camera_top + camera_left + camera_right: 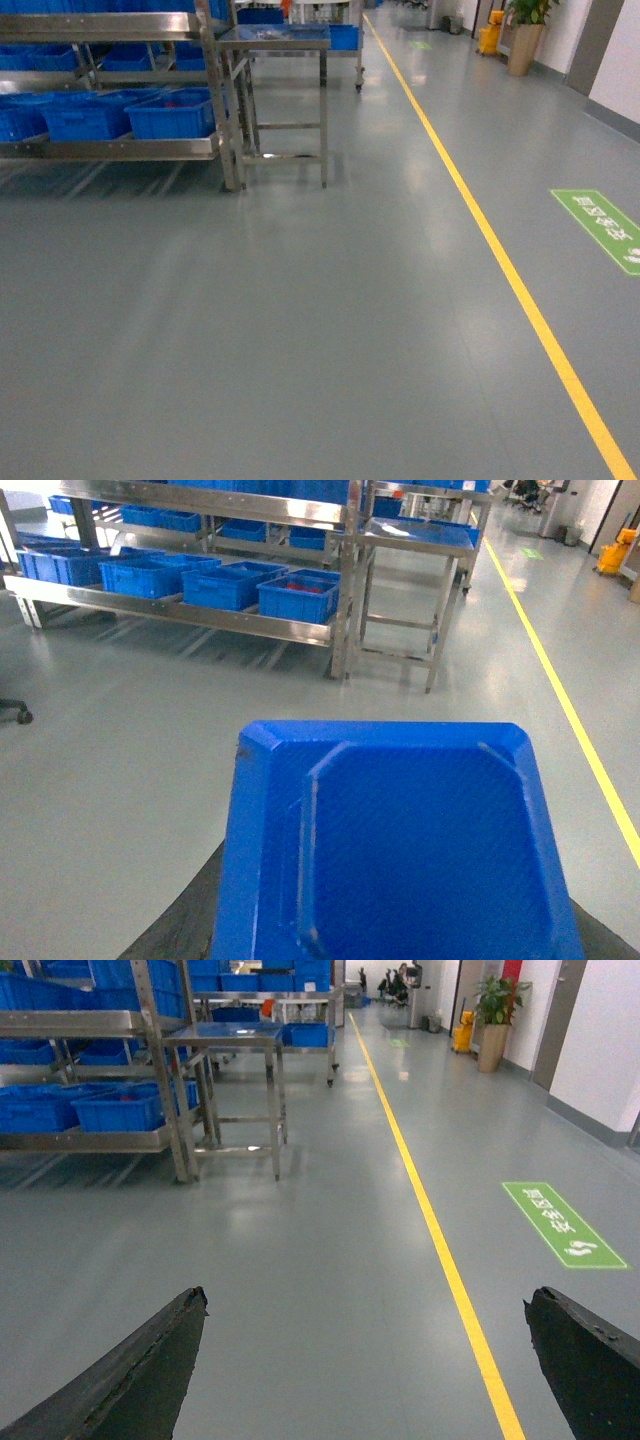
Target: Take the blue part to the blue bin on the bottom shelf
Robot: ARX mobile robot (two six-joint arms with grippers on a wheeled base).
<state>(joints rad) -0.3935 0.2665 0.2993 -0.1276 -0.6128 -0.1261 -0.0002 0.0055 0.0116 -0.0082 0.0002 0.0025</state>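
Observation:
The blue part [395, 840] fills the lower left wrist view, a blue block with chamfered corners and a recessed face. My left gripper [392, 905] is shut on it; only dark edges of its fingers [185, 920] show beside the block. Far ahead, several blue bins [298, 596] stand in a row on the bottom shelf [200, 613] of a steel rack. In the head view those bins [170, 113] sit at the far left on the shelf rail [110, 148]. My right gripper [365, 1298] is open over bare floor. Neither gripper appears in the head view.
A small steel table [275, 40] stands right of the rack. A yellow floor line [500, 260] runs away on the right, with a green floor sign [605, 228] beyond it. A plant pot [522, 45] and yellow mop bucket [489, 38] stand far back. Grey floor lies between me and the rack.

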